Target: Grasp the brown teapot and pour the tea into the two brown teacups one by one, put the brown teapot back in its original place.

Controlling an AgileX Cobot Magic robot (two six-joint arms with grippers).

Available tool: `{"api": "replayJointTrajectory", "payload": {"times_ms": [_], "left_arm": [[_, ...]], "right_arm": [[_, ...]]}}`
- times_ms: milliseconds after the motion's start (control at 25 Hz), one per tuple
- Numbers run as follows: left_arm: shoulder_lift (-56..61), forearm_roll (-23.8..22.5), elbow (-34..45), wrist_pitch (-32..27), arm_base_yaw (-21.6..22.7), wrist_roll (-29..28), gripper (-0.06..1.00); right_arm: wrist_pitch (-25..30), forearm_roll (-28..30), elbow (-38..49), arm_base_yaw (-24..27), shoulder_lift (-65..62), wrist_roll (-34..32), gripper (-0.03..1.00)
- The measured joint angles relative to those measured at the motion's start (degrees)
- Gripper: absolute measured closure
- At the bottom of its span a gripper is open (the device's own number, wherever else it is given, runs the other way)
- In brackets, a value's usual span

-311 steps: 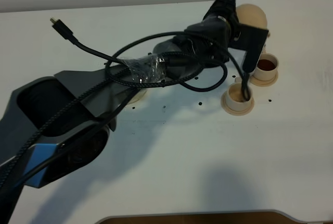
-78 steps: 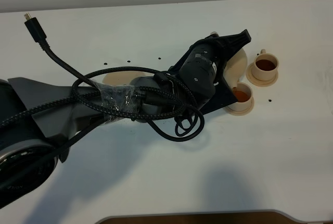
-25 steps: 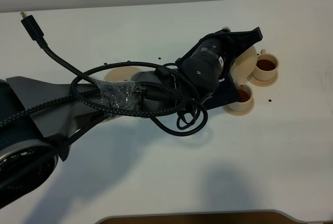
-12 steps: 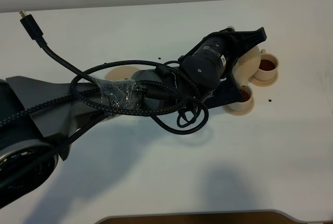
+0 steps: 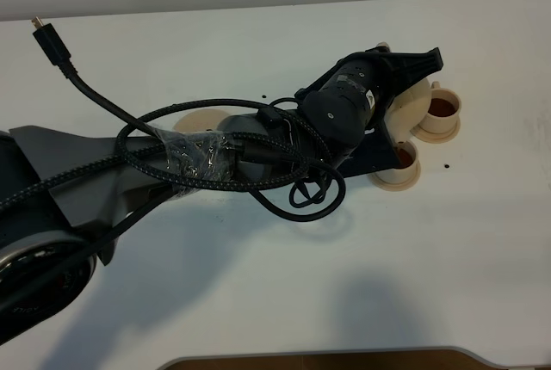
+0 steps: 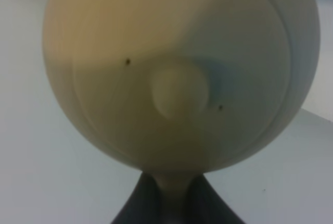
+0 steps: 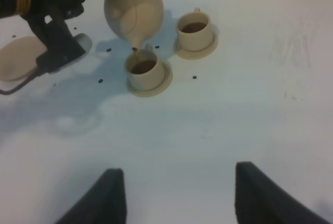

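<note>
The brown teapot [image 7: 134,8] hangs tilted, its spout just above the nearer of the two brown teacups [image 7: 143,70], which holds dark tea. The other teacup [image 7: 195,28] stands on its saucer beside it, also with tea in it. In the overhead view my left gripper [image 5: 417,64] reaches across to the teapot [image 5: 411,105], above the near cup [image 5: 398,163] and the far cup [image 5: 440,112]. The left wrist view is filled by the teapot's lid [image 6: 179,91], with the left gripper [image 6: 174,200] shut on the handle. The wide saucer of the original place [image 5: 200,119] lies bare. My right gripper [image 7: 182,198] stands open, well short of the cups.
My left arm [image 5: 232,159], with its looped black cables, lies across the middle of the white table [image 5: 387,267]. A loose cable plug [image 5: 47,34] sticks up at the far left. Small dark marks [image 7: 194,77] dot the tabletop around the cups.
The left gripper and teapot have shifted slightly right toward the cups, with the spout staying over the near cup. The right arm has not moved.
</note>
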State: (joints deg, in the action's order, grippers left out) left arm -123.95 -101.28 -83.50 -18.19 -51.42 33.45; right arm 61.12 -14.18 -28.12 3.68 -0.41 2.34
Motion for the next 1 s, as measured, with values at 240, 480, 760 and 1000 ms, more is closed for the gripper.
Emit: {"api": "replayJointTrajectory", "payload": {"times_ms": [240,480,760,1000], "left_arm": [[0.00,0.00,0.00,0.00,0.00,0.83,0.80],[0.00,0.00,0.00,0.00,0.00,1.89,0.80],[0.00,0.00,0.00,0.00,0.00,2.81,0.80],[0.00,0.00,-0.07,0.00,0.00,4.28,0.80]], "right_arm": [[0.00,0.00,0.00,0.00,0.00,0.00,0.49],[0.00,0.00,0.00,0.00,0.00,0.00,0.49],[0.00,0.00,0.00,0.00,0.00,0.00,0.49],[0.00,0.00,0.00,0.00,0.00,0.00,0.49]]}}
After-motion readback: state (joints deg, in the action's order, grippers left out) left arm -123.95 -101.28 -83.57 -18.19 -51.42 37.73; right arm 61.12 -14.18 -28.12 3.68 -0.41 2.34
